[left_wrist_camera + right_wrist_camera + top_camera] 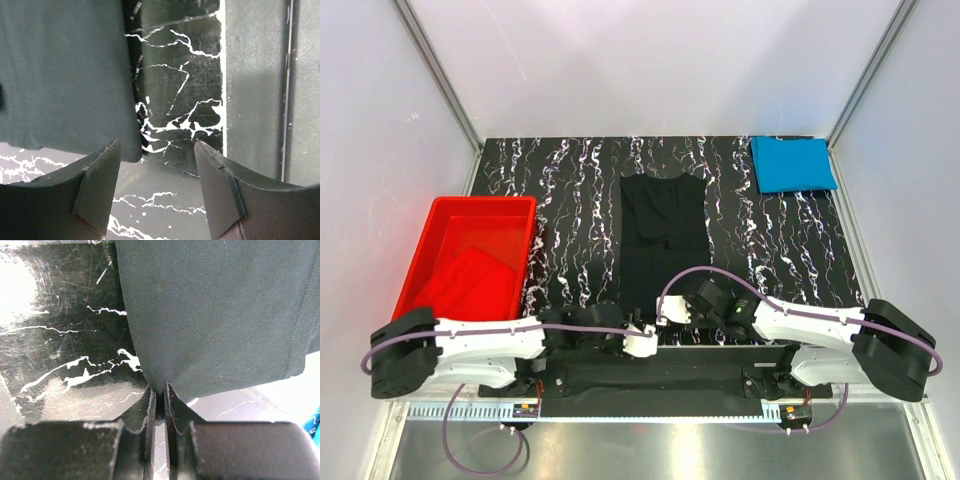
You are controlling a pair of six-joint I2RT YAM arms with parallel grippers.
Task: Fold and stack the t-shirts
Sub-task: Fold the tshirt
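The black t-shirt (664, 235) lies in the middle of the top view, its lower edge pinched by the clenched right gripper (160, 390), the left gripper (156, 150) spread apart and holding nothing just beside its corner, and the blue t-shirt (792, 164) lies at upper right.

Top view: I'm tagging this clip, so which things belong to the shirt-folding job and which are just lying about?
Job: black t-shirt, laid flat; blue t-shirt, folded; red t-shirt, in the red tub; right gripper, pinching the black one's edge; left gripper, open beside it.
Just there: red tub; marbled table.
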